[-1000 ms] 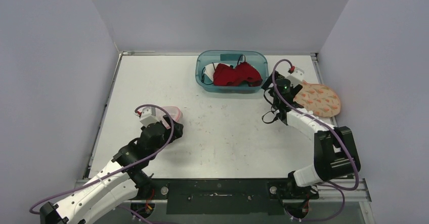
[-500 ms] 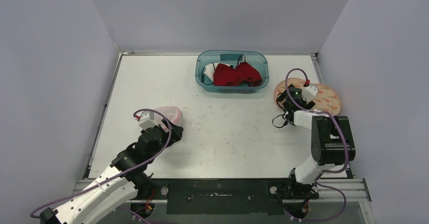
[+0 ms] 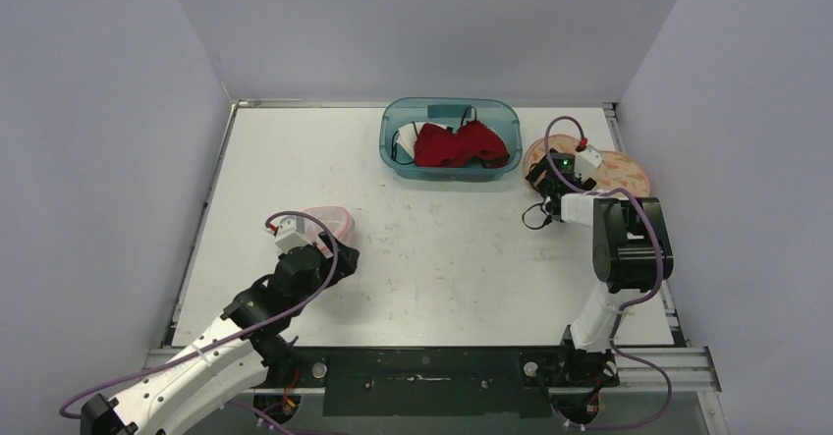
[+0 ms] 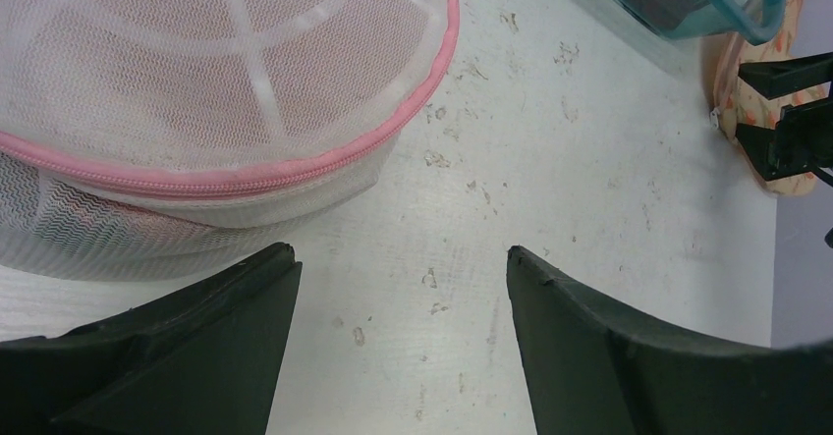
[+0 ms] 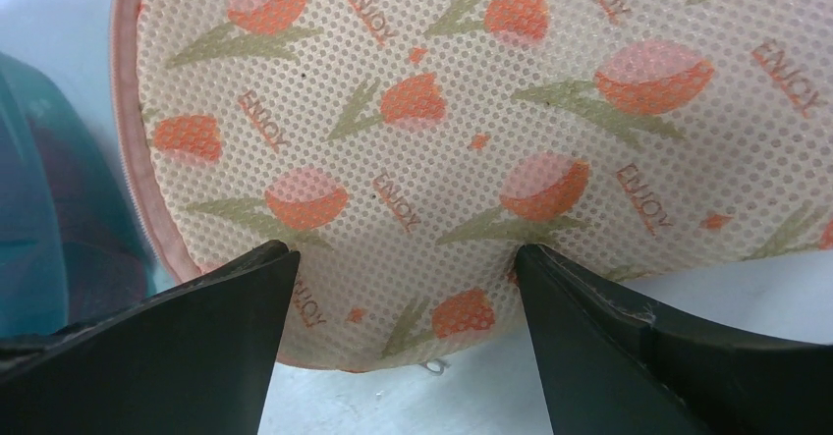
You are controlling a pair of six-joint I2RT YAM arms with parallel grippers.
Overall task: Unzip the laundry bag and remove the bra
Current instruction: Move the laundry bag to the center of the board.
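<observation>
A round tulip-print mesh laundry bag [image 3: 614, 168] lies flat at the far right, its zip shut; it fills the right wrist view [image 5: 472, 111]. A small metal zip pull [image 5: 432, 366] shows at its near edge. My right gripper [image 3: 543, 175] is open and empty at the bag's left edge, its fingers [image 5: 196, 347] over the bag's near rim. A white dome mesh bag with a pink zip [image 3: 329, 221] sits at the left, zipped [image 4: 196, 91]. My left gripper [image 3: 339, 253] is open and empty just beside it, over bare table [image 4: 403, 258].
A teal plastic bin [image 3: 393, 160] stands at the back centre and holds a red garment [image 3: 457, 145] and a white item. Its corner shows in the left wrist view [image 4: 756, 23]. Grey walls close in the table on three sides.
The right arm has folded in and its gripper now points at the tulip bag. The tulip bag has shifted back and left, toward the bin. The left arm has barely moved.
</observation>
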